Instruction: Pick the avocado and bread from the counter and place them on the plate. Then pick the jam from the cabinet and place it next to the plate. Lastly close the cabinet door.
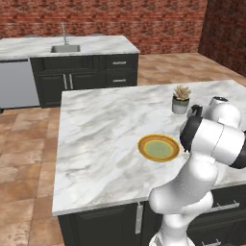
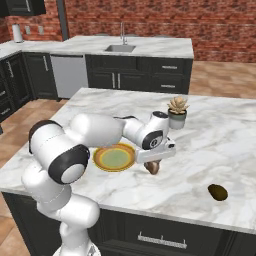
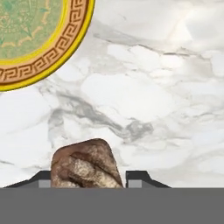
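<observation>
Tool (image 2: pixel 152 166) clenched on the bread (image 3: pixel 85 164), low over the tabletop (image 2: pixel 210 150) just right of the plate (image 2: pixel 115 158); next, lift and carry it left.

Fingers (image 2: pixel 152 165) seemingly clamp bread (image 2: pixel 153 167) beside plate (image 2: pixel 100 159).

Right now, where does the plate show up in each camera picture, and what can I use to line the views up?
Left base view: the plate lies right of centre on the counter, beside the arm.
Right base view: left of centre, just left of the claw.
Hand view: top left corner, partly cut off.
Shared landmark for the base views: the potted plant.
</observation>
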